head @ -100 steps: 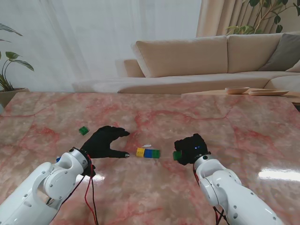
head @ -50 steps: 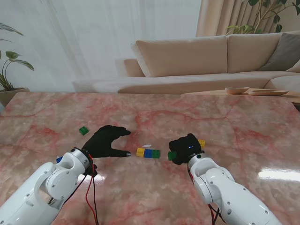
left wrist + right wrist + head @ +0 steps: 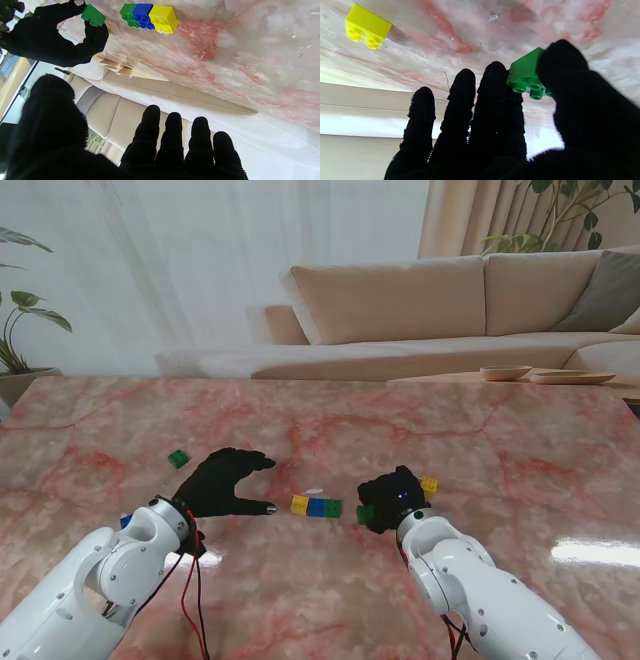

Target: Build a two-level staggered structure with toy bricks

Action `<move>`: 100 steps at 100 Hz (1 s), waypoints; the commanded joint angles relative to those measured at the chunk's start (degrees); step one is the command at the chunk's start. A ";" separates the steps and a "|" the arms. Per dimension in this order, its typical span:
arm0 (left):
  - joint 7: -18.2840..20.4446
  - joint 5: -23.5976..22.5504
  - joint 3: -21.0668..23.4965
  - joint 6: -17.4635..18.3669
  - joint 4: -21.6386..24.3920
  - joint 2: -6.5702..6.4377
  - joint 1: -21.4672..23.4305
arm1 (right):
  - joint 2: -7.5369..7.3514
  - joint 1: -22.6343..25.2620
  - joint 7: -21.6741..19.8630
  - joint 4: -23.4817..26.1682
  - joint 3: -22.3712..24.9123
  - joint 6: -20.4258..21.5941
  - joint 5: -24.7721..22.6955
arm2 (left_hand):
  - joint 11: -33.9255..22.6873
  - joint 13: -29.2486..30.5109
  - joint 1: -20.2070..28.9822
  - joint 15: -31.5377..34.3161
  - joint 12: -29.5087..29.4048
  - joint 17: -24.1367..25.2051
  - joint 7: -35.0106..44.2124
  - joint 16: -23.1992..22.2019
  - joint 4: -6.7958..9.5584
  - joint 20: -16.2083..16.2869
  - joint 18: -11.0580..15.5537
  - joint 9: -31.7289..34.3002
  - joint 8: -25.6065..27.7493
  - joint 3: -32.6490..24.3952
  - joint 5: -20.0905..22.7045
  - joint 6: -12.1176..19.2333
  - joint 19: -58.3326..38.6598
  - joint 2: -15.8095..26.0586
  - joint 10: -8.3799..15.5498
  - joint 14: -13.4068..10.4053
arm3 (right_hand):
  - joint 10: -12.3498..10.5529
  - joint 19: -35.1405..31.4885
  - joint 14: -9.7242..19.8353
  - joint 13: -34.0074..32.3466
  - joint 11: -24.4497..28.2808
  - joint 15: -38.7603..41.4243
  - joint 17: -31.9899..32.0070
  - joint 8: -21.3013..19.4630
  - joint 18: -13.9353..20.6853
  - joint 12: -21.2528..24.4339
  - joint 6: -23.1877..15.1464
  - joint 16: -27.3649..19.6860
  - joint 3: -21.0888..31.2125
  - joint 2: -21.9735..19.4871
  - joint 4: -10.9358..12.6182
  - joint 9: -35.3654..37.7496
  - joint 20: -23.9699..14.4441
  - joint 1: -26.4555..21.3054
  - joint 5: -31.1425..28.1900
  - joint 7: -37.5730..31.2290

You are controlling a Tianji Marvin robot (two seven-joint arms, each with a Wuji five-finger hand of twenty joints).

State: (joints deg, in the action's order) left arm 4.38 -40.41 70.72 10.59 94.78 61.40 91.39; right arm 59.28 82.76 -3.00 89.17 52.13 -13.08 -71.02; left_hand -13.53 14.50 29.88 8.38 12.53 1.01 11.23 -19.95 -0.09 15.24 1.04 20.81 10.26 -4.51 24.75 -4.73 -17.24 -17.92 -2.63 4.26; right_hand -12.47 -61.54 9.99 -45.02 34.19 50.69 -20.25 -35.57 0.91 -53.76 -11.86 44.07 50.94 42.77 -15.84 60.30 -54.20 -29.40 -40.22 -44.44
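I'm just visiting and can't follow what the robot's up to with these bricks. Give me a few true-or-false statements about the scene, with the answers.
1. The right hand holds a green brick. True.
2. The row of bricks on the table runs yellow, blue, green. True.
3. The left hand grips a blue brick. False: it holds nothing, fingers spread, beside the row.
4. A second level already sits on the row. False: nothing is stacked on it yet.
5. A loose yellow brick lies just beyond the right hand. True.
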 commanded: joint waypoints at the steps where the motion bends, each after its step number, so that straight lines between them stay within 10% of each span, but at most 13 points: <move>1: -0.13 -0.15 -0.07 0.03 0.00 0.05 0.44 | 0.07 -0.01 -0.50 -0.58 -0.38 -0.43 0.46 | 1.19 -2.13 0.55 -1.77 -0.67 0.01 -1.00 0.90 0.45 0.17 2.65 -1.26 -0.72 -1.07 0.75 -1.27 2.22 2.18 -0.34 -2.44 | 0.03 -1.36 0.03 -0.12 0.73 1.07 0.73 -2.14 -0.81 -1.01 -7.29 1.03 5.01 -4.29 1.17 -0.56 -0.81 -0.79 -4.75 -5.61; 100: -0.29 0.11 -0.27 -0.30 0.10 0.11 0.42 | 0.00 -5.04 -1.37 -4.06 -5.89 -2.08 1.17 | 1.07 -2.10 0.41 -1.71 -0.62 0.00 -1.01 0.87 0.35 0.24 2.77 -1.15 -0.71 -1.44 0.84 -1.17 2.89 2.02 -0.33 -2.53 | 0.08 -0.67 0.15 1.67 1.24 0.87 1.93 -2.34 -0.53 -0.14 -6.59 0.63 3.19 -4.93 1.48 -3.20 -0.89 -0.26 -2.39 -5.00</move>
State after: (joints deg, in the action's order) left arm 4.19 -40.23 70.62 10.52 94.81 61.40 91.51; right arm 59.28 77.40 -3.26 85.12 46.17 -14.79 -69.50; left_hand -13.53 14.50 29.88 8.38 12.53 1.01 11.23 -19.95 -0.09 15.23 1.07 20.81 10.25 -4.55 24.75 -5.00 -16.54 -17.92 -2.63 4.26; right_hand -12.41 -61.55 9.99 -44.61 34.19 50.70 -19.49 -35.57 0.90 -53.76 -11.86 44.07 50.78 42.19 -15.85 57.60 -54.20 -28.76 -40.14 -44.43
